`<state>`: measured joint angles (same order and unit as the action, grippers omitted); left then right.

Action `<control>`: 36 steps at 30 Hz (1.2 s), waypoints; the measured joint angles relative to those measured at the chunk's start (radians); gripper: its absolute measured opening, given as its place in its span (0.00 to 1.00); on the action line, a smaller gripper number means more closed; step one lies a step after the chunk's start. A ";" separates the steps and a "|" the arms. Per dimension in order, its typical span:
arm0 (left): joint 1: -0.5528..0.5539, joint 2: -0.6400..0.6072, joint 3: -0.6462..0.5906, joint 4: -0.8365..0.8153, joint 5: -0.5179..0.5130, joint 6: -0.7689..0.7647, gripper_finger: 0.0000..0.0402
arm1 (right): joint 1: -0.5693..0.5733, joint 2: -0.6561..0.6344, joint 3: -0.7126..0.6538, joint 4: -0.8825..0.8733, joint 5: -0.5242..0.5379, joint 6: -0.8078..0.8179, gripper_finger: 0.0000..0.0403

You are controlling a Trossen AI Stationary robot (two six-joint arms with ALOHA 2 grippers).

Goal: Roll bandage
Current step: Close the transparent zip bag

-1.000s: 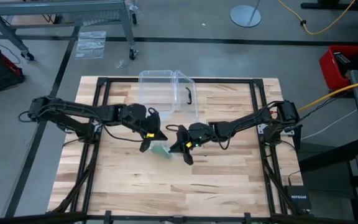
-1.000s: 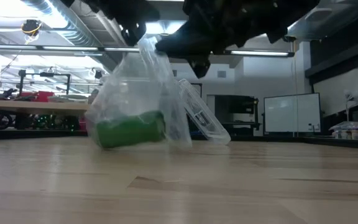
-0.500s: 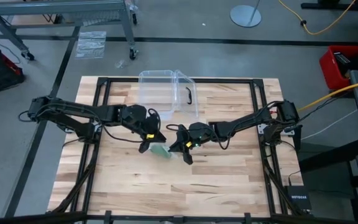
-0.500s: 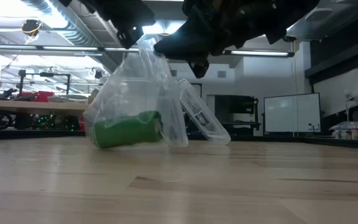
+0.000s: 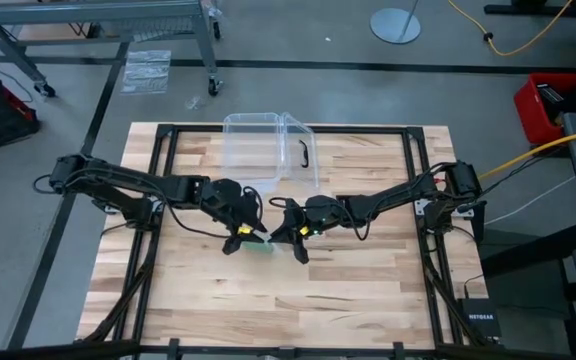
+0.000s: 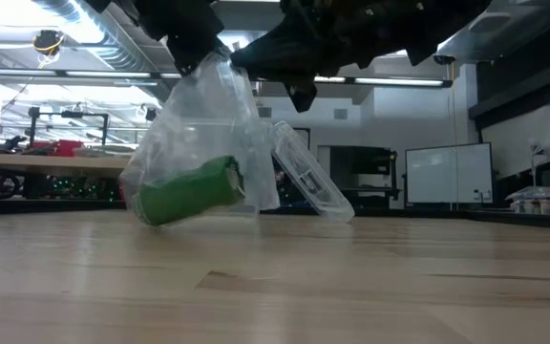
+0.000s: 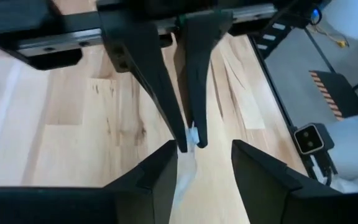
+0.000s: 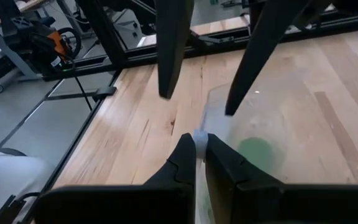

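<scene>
Surface point(image 5: 368, 290): pale wood planks, butcher-block grain, framed by black rails; its near part fills the low view.
Clear box point(image 5: 268, 148): hard see-through plastic with a black handle, at the far side of the surface; in the low view only its tilted lid edge shows behind the wrapper.
Wrapper point(image 6: 208, 124): crinkly clear plastic bag, hanging from above at mid-surface; its top edge is lost among the dark arms, so exactly where it is gripped is hard to trace there.
Bandage point(image 6: 187, 192): stubby matte green cylinder, tilted, inside the wrapper's bottom, low over the surface; from above only a green sliver point(image 5: 260, 243) shows between the grippers.
Right gripper point(image 8: 198, 142): fingers pressed together on a thin edge of the wrapper.
Left gripper point(image 7: 202, 165): fingers parted, a gap between them, holding nothing, facing the right gripper's pinch.
</scene>
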<state>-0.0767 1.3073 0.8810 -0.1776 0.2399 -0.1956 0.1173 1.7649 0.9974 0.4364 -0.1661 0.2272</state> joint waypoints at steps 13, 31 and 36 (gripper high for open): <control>-0.005 0.004 0.000 0.001 0.000 0.128 0.16 | 0.000 0.000 0.000 0.021 0.000 0.000 0.05; -0.003 0.004 0.000 -0.012 -0.023 0.171 0.00 | 0.000 0.000 0.000 0.046 0.010 0.001 0.16; 0.010 0.004 0.000 -0.055 -0.023 0.172 0.00 | 0.000 0.000 0.001 0.084 0.025 0.002 0.23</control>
<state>-0.0665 1.3109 0.8806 -0.2327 0.2167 -0.0233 0.1173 1.7646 0.9979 0.5206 -0.1410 0.2291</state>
